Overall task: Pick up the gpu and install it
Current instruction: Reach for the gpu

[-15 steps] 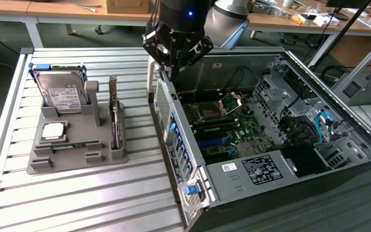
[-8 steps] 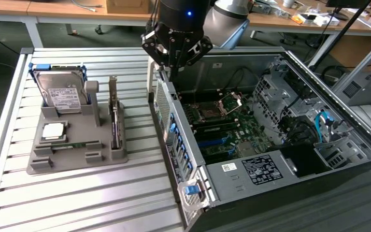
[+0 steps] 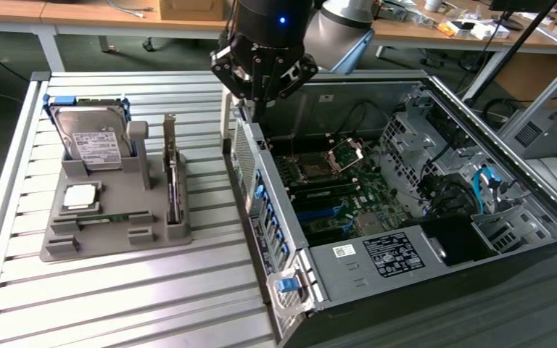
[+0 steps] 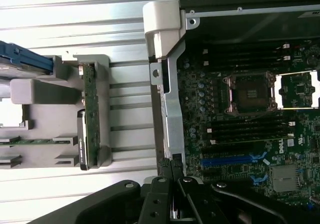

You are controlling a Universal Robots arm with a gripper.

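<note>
1. Grey plastic made up the one holder (image 3: 114,246) on the slatted metal table (image 3: 114,312), to the exterior view's left of the computer.
2. Four parts sat in that holder, one of each kind:
   - one silver hard drive (image 3: 93,141) with a white label, propped at the far end;
   - one square processor chip (image 3: 80,196);
   - one narrow green memory stick (image 3: 104,217), standing on its long edge;
   - the one gpu (image 3: 173,192).
3. The gpu stood on its long edge in the slot on the side of the holder nearest the computer. Nothing was touching it.
4. One computer case (image 3: 259,210) lay on its side with the panel off, showing a single motherboard (image 3: 347,196) with one open processor socket (image 4: 250,93).
5. One robot arm hung over the scene, carrying one gripper (image 4: 171,166).
6. Its two fingers (image 4: 165,165) were pressed together tip to tip, with nothing between them.
7. The gripper hovered over the case's rear wall, close to its far corner. It was apart from the gpu, with a strip of bare table between the holder and the case.
8. Wooden workbenches (image 3: 114,14) stood behind the table, with small items I could not make out.
</note>
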